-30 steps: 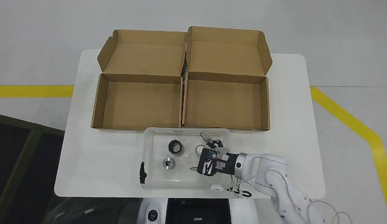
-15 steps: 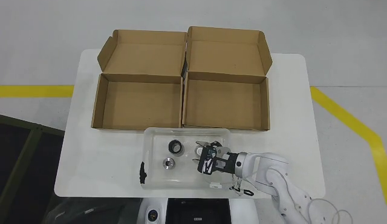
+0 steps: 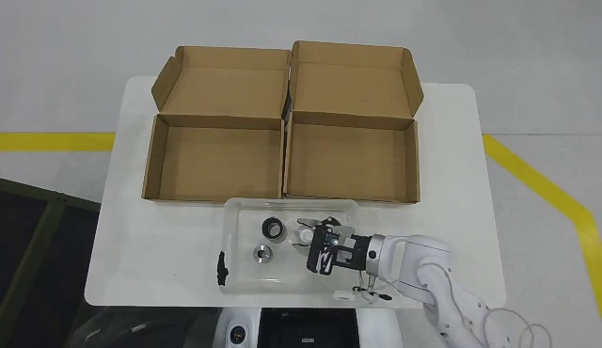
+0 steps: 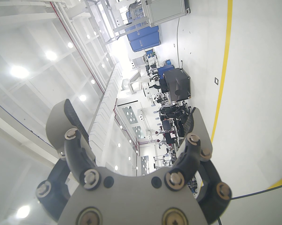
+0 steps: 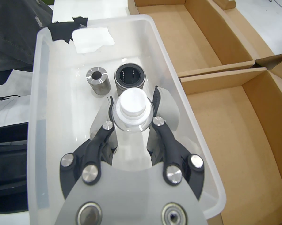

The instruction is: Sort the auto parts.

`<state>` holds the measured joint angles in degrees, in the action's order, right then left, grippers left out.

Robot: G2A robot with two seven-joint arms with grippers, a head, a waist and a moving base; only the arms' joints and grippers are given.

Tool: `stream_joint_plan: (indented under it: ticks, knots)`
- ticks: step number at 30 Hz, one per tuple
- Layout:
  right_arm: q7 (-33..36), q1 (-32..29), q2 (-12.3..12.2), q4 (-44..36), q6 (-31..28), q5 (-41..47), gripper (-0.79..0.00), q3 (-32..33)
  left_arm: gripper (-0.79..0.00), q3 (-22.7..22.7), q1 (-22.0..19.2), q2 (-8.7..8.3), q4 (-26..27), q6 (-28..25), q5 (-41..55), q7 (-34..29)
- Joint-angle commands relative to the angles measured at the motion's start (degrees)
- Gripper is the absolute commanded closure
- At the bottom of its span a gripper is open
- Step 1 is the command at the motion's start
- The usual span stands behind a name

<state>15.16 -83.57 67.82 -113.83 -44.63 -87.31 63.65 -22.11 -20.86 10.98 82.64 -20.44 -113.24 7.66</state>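
Right wrist view: right gripper clenched on white part in clear bin, near long wall.

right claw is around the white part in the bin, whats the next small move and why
Probably a straight lift. The right claw looks shut on the white part, up around the rim of the clear bin, with the bearing close ahead; rising first should clear both before crossing to a cardboard box.
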Motion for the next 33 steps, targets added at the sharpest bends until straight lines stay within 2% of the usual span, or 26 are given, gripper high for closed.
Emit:
stream_joint_plan:
  ticks: [1, 16, 33]
  knots:
    - [-1.2, 0.1, -0.1, -0.7, -0.1, -0.2, 0.0, 0.0, -0.785, 0.0, 0.0, 0.0, 0.0, 0.0, 0.0, 0.0]
    - [-13.7, 1.0, -0.7, -5.3, 2.0, 0.7, 0.0, 1.4, -0.785, 0.0, 0.0, 0.0, 0.0, 0.0, 0.0, 0.0]
    - [-20.0, 1.5, -1.0, -5.2, 7.8, 3.7, 0.0, 4.6, -0.785, 0.0, 0.0, 0.0, 0.0, 0.0, 0.0, 0.0]
